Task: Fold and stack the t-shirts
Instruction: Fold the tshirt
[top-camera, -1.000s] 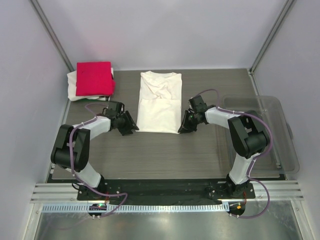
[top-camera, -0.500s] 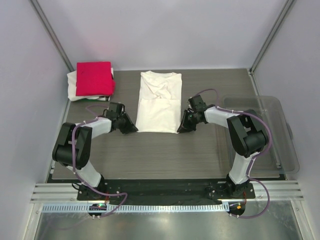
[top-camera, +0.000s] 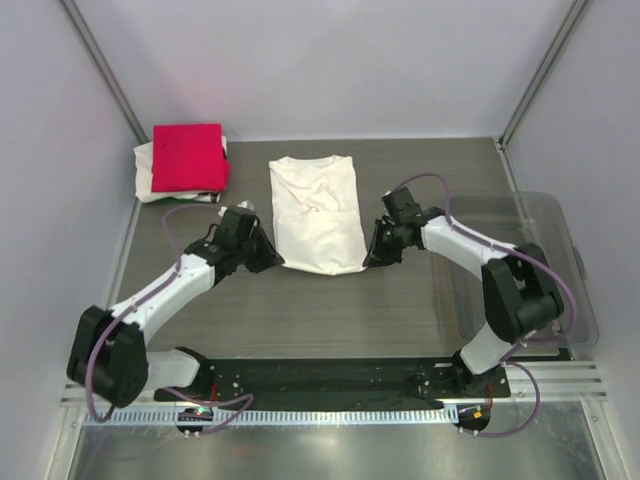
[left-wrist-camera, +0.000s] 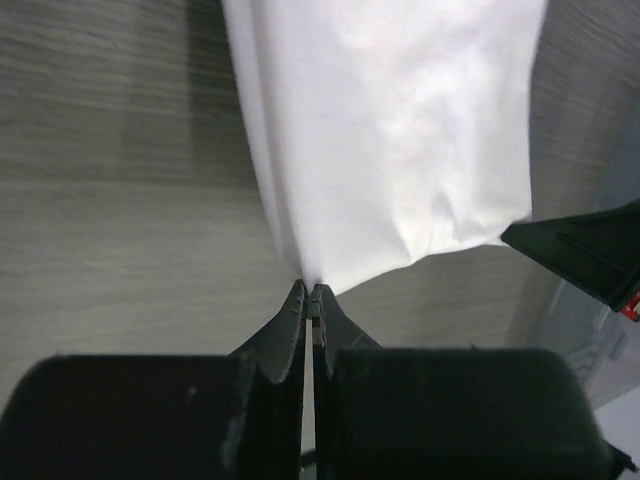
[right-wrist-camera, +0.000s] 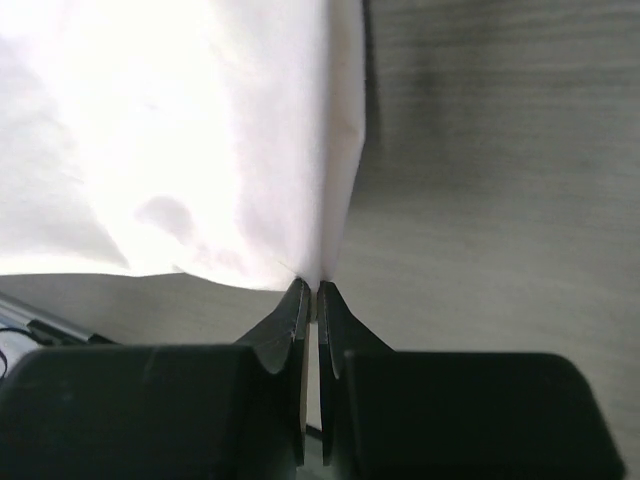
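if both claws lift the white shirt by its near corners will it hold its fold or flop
Probably flops: the white t-shirt lies wrinkled, so the middle should sag between the left claw and right claw. Its folded layers look loose at the edges and may slide apart. It seems light, so thin corner pinches likely hold.

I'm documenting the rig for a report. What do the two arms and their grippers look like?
The left arm and right arm both have white tubular links between chunky black joints, each with a mauve cable looping loosely alongside. The left gripper and right gripper are matte black, with two fingers tapering to thin tips. No markings are legible.
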